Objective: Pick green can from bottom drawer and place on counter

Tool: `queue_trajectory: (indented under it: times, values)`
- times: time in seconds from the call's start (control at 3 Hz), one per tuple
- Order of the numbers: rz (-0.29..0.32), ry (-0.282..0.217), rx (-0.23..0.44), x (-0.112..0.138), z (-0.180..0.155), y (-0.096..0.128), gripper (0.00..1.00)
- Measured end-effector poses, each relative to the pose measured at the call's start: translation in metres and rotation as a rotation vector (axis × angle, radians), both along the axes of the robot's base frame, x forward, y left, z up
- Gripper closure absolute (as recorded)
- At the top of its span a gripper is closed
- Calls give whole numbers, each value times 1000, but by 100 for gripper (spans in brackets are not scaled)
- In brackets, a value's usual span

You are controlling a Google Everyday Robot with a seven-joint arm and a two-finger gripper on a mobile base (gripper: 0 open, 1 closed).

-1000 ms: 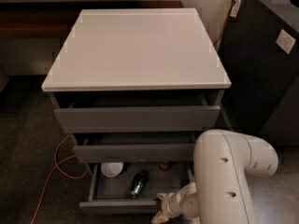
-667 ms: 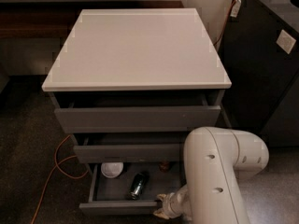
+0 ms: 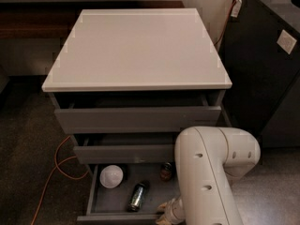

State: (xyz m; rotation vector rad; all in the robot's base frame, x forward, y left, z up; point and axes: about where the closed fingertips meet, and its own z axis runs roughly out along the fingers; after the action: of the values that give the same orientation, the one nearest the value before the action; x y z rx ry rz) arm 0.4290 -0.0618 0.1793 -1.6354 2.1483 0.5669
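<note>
Risk gathers mainly at the front edge of the bottom drawer (image 3: 90, 199), which stands pulled out beneath the two wider grey drawers. The green can (image 3: 137, 196) lies on its side on the drawer floor, a little tilted, near the front and roughly midway across. The gripper (image 3: 165, 214) sits low at the drawer's front right corner, just beside the can but apart from it; whether it is open or closed cannot be told, since the bulky white arm (image 3: 211, 182) hides most of it.

A lying can is likely to roll. A push from one side rather than a square grasp could send it toward the white bowl (image 3: 111, 176) at the back left, or knock it against the drawer wall. A grip taken near one end could let the smooth metal slip out on the lift.

The middle drawer (image 3: 124, 153) overhangs the back of the open space, so a steep lift risks striking its front. The small brownish object (image 3: 166, 170) stands close to the arm and could be toppled by a sweep.

The counter (image 3: 136, 46) is well above, so a weak hold has a long way to fail.
</note>
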Motion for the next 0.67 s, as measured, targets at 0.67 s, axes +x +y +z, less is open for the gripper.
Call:
queue_trajectory:
  times: [0.67]
  values:
    - [31,28,15,-14,-5,9,100]
